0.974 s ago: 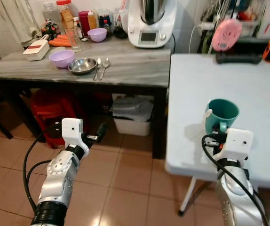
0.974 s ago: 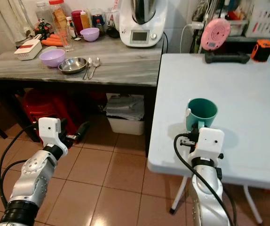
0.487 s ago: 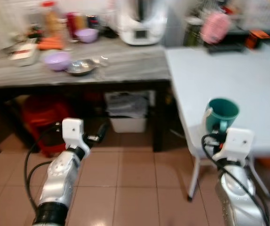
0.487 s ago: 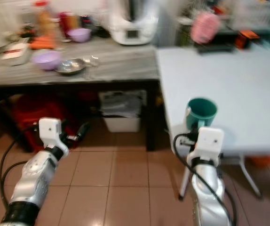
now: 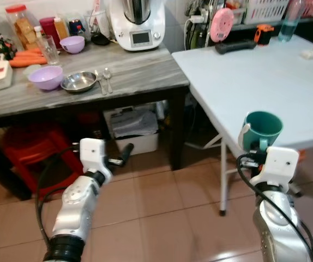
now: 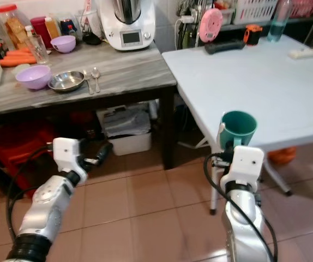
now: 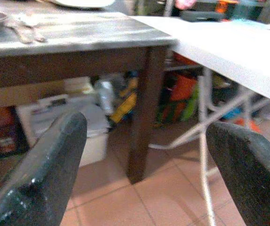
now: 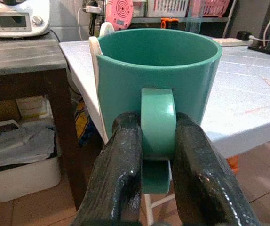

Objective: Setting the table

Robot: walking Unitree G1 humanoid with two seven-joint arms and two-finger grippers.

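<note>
**Green mug aloft at the white table's corner**

The white table (image 5: 265, 71) takes the 1 to 3 o'clock stretch, its near corner jutting toward the robot with tiled floor (image 5: 162, 207) open beneath and beside its folding legs. At 10 to 12 o'clock, the grey wooden table (image 5: 91, 82) runs across, its front edge slanting away to the right, and the two tables nearly meet at 12 o'clock. Under the wooden one: a red stool (image 5: 28, 150) and a white bin (image 5: 134, 128).

On the wooden top sit a white kitchen machine (image 5: 136, 24), a lilac bowl (image 5: 46, 77), a steel bowl (image 5: 78, 82) just beside it, and a fork and a spoon close to the steel bowl.

Right claw (image 8: 156, 141) at 4 o'clock, fingers pinched tight on the handle of the green mug (image 8: 158, 75), mug upright, held just off the white table's near edge. Left claw (image 7: 144, 160) at 8 o'clock, above table height, over open floor, fingers spread wide, gripping nothing.
</note>
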